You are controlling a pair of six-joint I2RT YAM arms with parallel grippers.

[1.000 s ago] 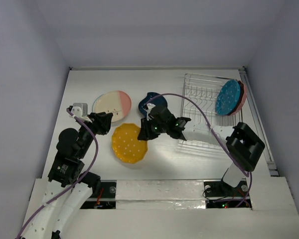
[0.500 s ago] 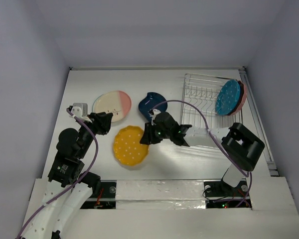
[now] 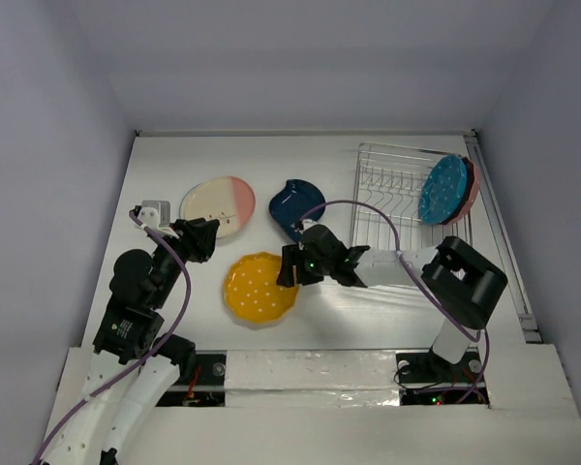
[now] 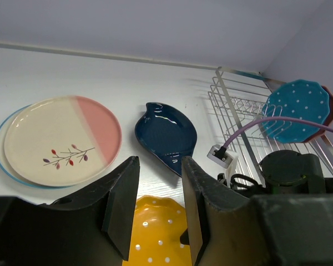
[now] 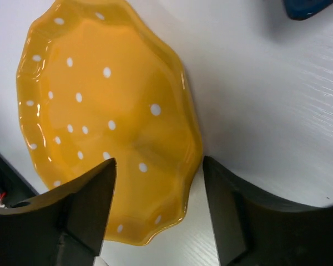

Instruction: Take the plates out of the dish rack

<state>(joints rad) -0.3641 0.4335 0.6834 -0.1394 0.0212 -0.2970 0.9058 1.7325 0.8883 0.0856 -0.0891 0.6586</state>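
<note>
The left arm's fingers (image 4: 122, 205) are held apart, empty, near the round cream-and-pink ceramic plate (image 3: 219, 206) on the white bench (image 3: 368, 310). The yellow scalloped dotted plate (image 3: 259, 289) is laid flat, its edge seen between the right arm's fingers (image 5: 83, 216), which are spread apart. The navy teardrop-shaped dish (image 3: 295, 205) is laid farther back. The teal dotted plate (image 3: 443, 189) is stood in the silver wire dish rack (image 3: 387, 184).

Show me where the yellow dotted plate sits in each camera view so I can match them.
Top external: yellow dotted plate lies lower centre, beside the right gripper.
Left wrist: bottom centre, partly behind that camera's own fingers.
Right wrist: fills the left and middle.
Shared landmark: the navy teardrop plate, beyond it in every view; the right wrist shows only a corner, top right.
</note>
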